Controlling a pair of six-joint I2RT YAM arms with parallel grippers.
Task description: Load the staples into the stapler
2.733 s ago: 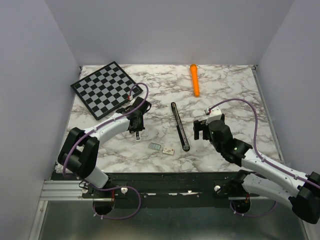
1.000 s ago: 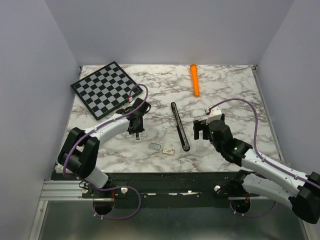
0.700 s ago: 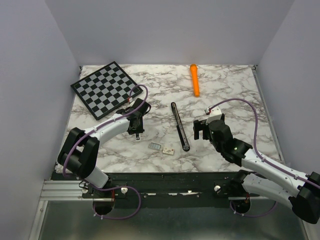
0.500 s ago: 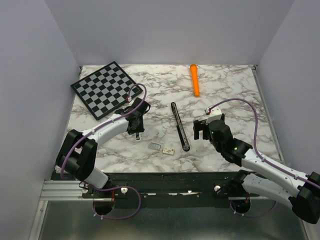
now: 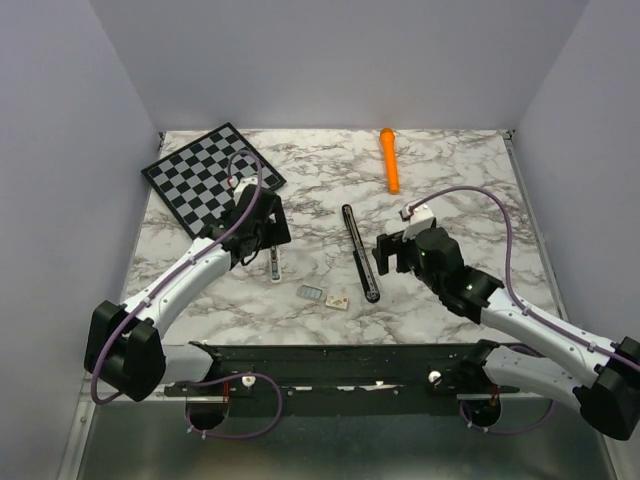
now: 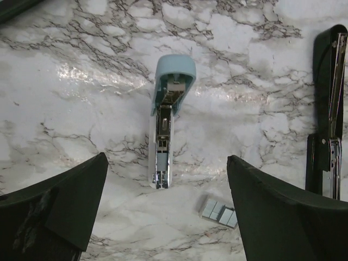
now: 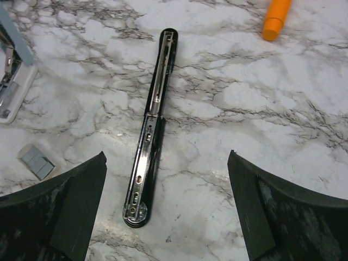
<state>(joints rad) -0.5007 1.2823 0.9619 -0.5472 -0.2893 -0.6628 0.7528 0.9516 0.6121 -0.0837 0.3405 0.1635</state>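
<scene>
Now that the left gripper (image 6: pixel 167 162) has opened wide and backed off the pale blue device (image 6: pixel 166 136), it and the right gripper (image 7: pixel 167 156) stand wide and empty; the staples (image 6: pixel 218 211) lie near the stapler (image 7: pixel 153 117), with one strip already in it

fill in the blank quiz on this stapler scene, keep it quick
1. The marker beyond the stapler is ___ in colour.
2. The staples lie on the table, held by ___ gripper.
3. The left gripper and right gripper are both ___.
Missing words: orange; neither; open
</scene>
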